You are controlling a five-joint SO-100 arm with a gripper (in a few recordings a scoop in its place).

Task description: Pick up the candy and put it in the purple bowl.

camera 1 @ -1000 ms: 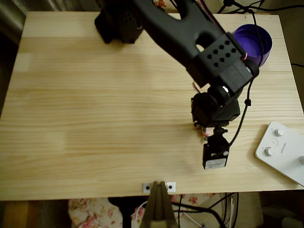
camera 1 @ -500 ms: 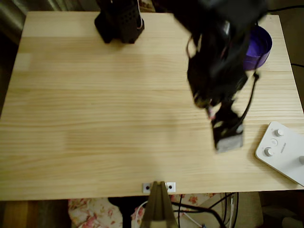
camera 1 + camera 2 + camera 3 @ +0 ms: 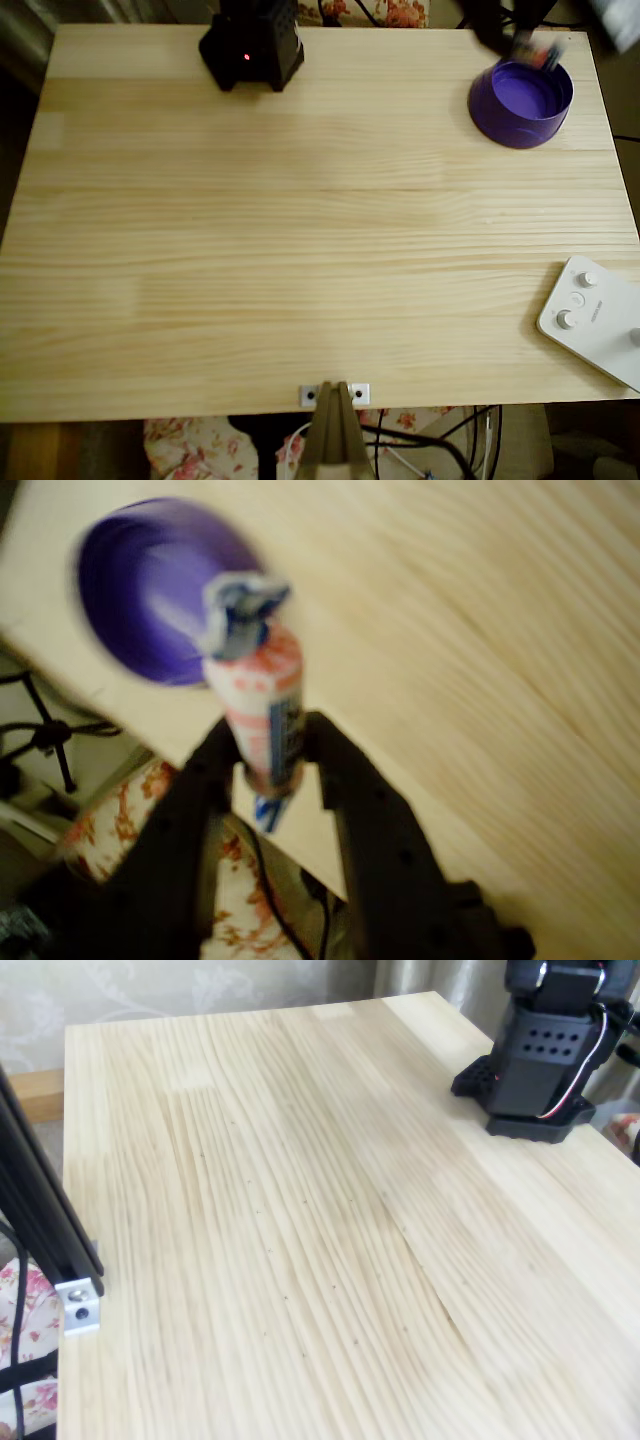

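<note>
The black two-finger gripper [image 3: 270, 755] pinches the pinkish-white wrapped candy [image 3: 260, 705] upright between its nearly closed jaws, near the round deep-purple plastic bowl [image 3: 521, 102]. The bowl sits at two o'clock on the pale pine plank table [image 3: 300, 230], with a white knobbed device [image 3: 595, 318] at four o'clock and floral fabric [image 3: 110, 830] beyond the table's edge.

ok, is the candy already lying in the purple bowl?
No, in the wrist view the candy stands clamped between the end effector fingers, with the purple bowl behind it.

Black arm base [image 3: 540, 1055] with perforated housing, red-and-white cables.
</note>
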